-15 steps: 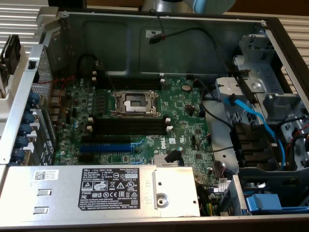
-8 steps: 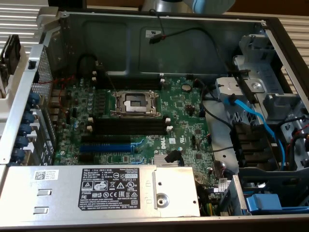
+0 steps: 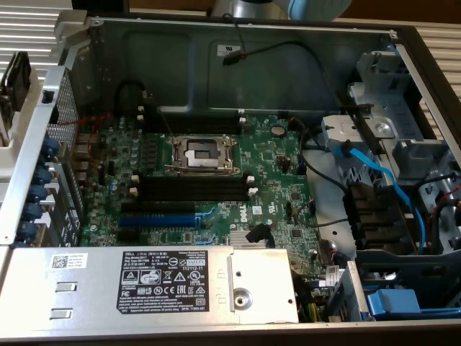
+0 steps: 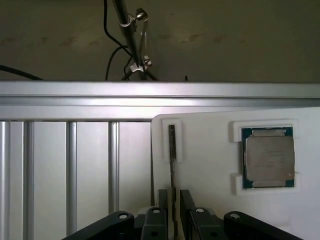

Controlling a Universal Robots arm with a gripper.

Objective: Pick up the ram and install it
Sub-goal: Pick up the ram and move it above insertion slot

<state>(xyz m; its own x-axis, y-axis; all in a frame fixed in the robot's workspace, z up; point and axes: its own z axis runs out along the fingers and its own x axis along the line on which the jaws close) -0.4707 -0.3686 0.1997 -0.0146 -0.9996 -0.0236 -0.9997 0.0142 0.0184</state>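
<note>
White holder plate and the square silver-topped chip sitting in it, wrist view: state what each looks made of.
White holder plate: probably plastic, matte; evenly opaque white, with raised moulded-looking lips around its recesses. Square silver-topped chip: brushed metal lid with a dull grey sheen, on a blue-green rim that looks like circuit-board laminate.

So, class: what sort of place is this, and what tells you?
Probably a computer-assembly bench: an open desktop case with its motherboard bare, and a white tray holding a processor and the ram.

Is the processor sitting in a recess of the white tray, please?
Yes, the processor lies flat in a square recess of the white tray.
</note>
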